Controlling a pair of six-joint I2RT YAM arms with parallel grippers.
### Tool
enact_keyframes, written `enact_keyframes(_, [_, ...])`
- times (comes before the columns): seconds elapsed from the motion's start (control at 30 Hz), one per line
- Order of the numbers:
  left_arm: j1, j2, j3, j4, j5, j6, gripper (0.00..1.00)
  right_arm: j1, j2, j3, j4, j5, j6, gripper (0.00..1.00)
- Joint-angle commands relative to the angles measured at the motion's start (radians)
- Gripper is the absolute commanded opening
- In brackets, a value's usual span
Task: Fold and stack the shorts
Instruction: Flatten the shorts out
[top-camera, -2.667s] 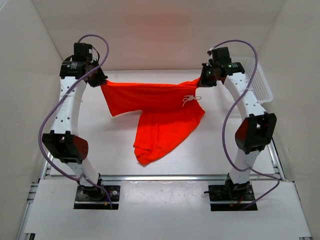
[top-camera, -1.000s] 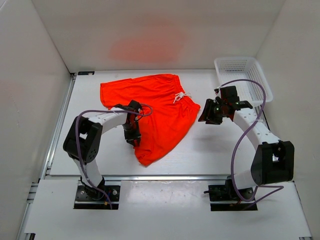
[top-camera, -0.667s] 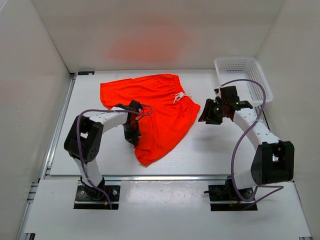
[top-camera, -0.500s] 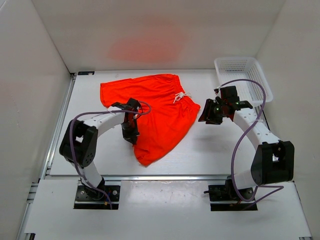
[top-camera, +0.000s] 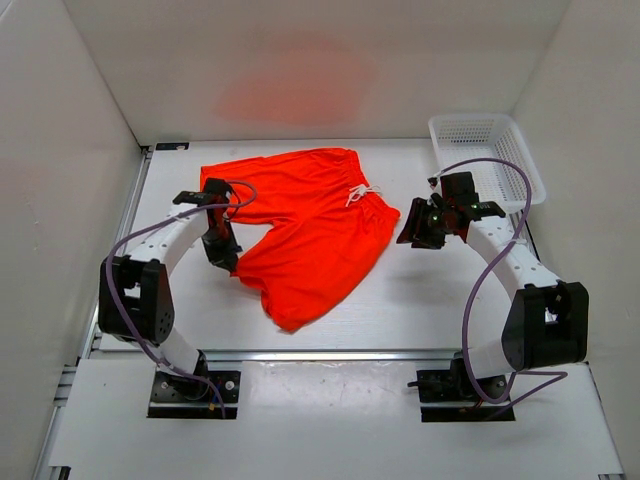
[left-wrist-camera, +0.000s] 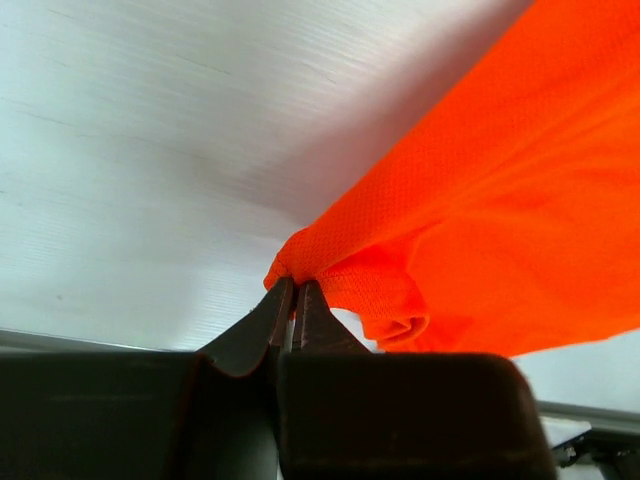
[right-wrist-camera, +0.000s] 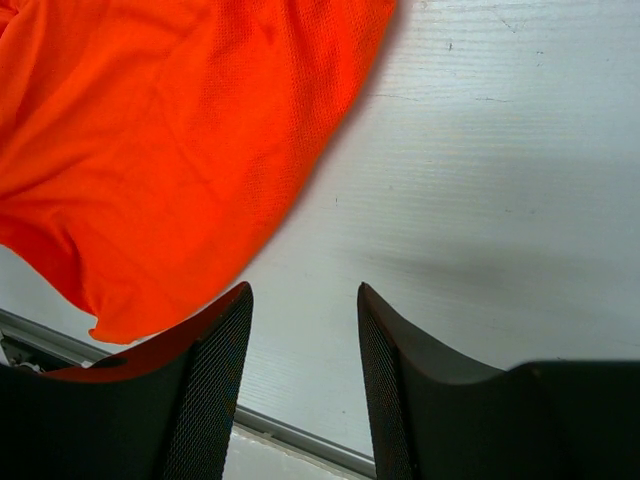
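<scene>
At the near edge of the table, the two arm bases were seen bolted side by side. Just beyond them, the shorts were spread flat across the middle of the table, with the tip of one leg reaching closest to the bases.

To the left of that leg, the left gripper was pointed down at the left edge of the shorts. In the left wrist view, the left gripper was seen clenched, its fingers pressed together on a small bunched fold of the orange hem. From that pinch the fabric fanned out to the right, and a shadow was cast on the table beneath it.

Further back and to the right, the right gripper was held over bare table just beside the right edge of the shorts. In the right wrist view, the right gripper was seen with its jaws parted and nothing grasped; only the table surface showed between them, and the orange cloth lay off to one side of them.

Beyond both grippers, a white drawstring bow was seen on the cloth near the gathered waistband, which was turned toward the back wall. In the far right corner, a white mesh basket was set against the side wall, well apart from the shorts.
</scene>
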Motion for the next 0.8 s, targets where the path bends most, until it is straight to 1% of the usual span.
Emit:
enact_keyframes(0.0, [0.069,-0.048,0.01,-0.006,-0.082,0.021,0.1,-0.002,-0.002,-0.002,-0.001,-0.015,-0.024,0.51])
enact_keyframes(0.03, [0.095,-0.048,0.025,-0.006,-0.099,0.021,0.1,-0.002,-0.002,-0.002,-0.001,-0.015,-0.024,0.51])
enact_keyframes(0.07, [0.154,-0.048,0.036,-0.006,-0.115,0.021,0.1,-0.002,-0.002,-0.002,-0.001,-0.015,-0.024,0.51])
enact_keyframes(0.17, [0.239,0.007,0.077,0.027,-0.117,0.012,0.1,-0.002,-0.002,-0.002,-0.001,-0.015,-0.024,0.51])
enact_keyframes(0.2, [0.283,0.031,0.103,0.027,-0.116,-0.001,0.16,-0.002,0.007,-0.002,-0.001,-0.027,-0.024,0.53])
enact_keyframes(0.23, [0.302,0.085,0.116,0.027,-0.106,-0.001,0.25,-0.002,0.007,-0.002,-0.001,-0.036,-0.024,0.55])
enact_keyframes(0.27, [0.316,0.111,0.131,0.027,-0.097,-0.001,0.42,-0.002,0.007,-0.002,-0.001,-0.036,-0.024,0.58])
enact_keyframes(0.33, [0.325,0.151,0.174,0.027,-0.072,0.008,0.62,-0.002,0.007,-0.002,-0.001,-0.045,-0.024,0.63])
enact_keyframes(0.37, [0.325,0.151,0.186,0.018,-0.061,0.008,0.72,-0.002,0.007,-0.002,-0.001,-0.054,-0.024,0.68])
enact_keyframes(0.4, [0.292,0.151,0.2,0.018,-0.061,0.008,0.88,0.007,0.007,-0.002,-0.001,-0.054,-0.024,0.7])
enact_keyframes(0.43, [0.273,0.132,0.209,0.009,-0.075,0.008,1.0,0.007,0.007,-0.002,-0.001,-0.054,-0.024,0.73])
enact_keyframes(0.47, [0.255,0.099,0.209,0.009,-0.104,0.008,1.0,0.007,0.016,-0.011,-0.001,-0.064,-0.024,0.75])
enact_keyframes(0.53, [0.207,0.067,0.22,-0.025,-0.119,-0.011,1.0,0.007,0.029,-0.011,0.021,-0.09,-0.002,0.76])
enact_keyframes(0.6, [0.173,0.018,0.206,-0.025,-0.097,-0.011,0.99,0.016,0.062,-0.011,0.045,-0.12,0.034,0.76])
enact_keyframes(0.63, [0.134,0.003,0.174,-0.025,-0.08,-0.025,0.97,0.016,0.078,-0.011,0.076,-0.137,0.049,0.76])
enact_keyframes(0.67, [0.111,-0.026,0.15,-0.025,-0.042,-0.039,0.91,0.027,0.113,-0.011,0.094,-0.166,0.064,0.76])
enact_keyframes(0.7, [0.089,-0.039,0.124,-0.013,-0.025,-0.05,0.88,0.039,0.134,0.009,0.113,-0.166,0.084,0.76])
enact_keyframes(0.73, [0.049,-0.05,0.061,-0.013,-0.008,-0.08,0.84,0.039,0.185,0.023,0.125,-0.166,0.094,0.76])
enact_keyframes(0.77, [0.029,-0.074,0.024,0.019,0.033,-0.093,0.77,0.054,0.213,0.039,0.139,-0.166,0.094,0.76])
